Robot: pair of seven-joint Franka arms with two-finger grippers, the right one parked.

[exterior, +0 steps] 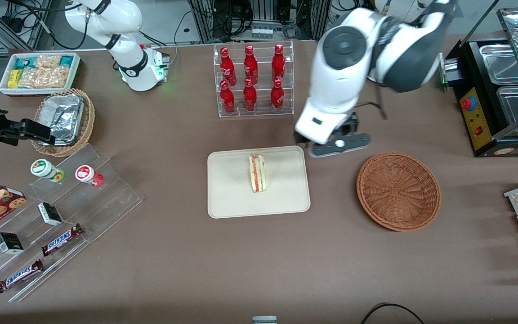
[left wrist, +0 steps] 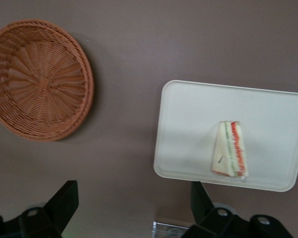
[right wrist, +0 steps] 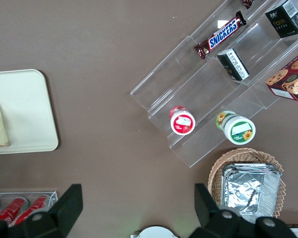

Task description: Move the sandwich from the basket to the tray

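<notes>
**Sandwich on the tray, gripper hanging empty above the table**

The brown table (exterior: 259, 252) takes up nearly everything you can see from here, with metal framing and cables past its edge. Over it reaches the working arm, its gripper (exterior: 337, 145) hovering above bare tabletop, farther from the front camera than both tray and basket and roughly over the gap between them. Its two fingers (left wrist: 64, 201) are spread wide apart with nothing between them.

The cream tray (exterior: 227, 198) lies flat near the middle of the table. The sandwich (exterior: 256, 173) sits on it, standing on one edge, its red and green filling showing along the top, clear of the gripper and lower than it. Just beside the tray, toward the working arm's end, sits the reddish-brown wicker basket (exterior: 398, 191), with nothing in it.

Farther from the front camera than the tray stands a clear rack of six red cola bottles (exterior: 252, 81). At the working arm's end sits a black food warmer (exterior: 493, 90) with steel pans. Toward the parked arm's end are a clear stepped display (exterior: 61, 216) carrying Snickers bars (exterior: 61, 239), small cups and boxes, a tan wicker basket holding a foil container (exterior: 63, 118), and a white bin of snack packets (exterior: 41, 72).
</notes>
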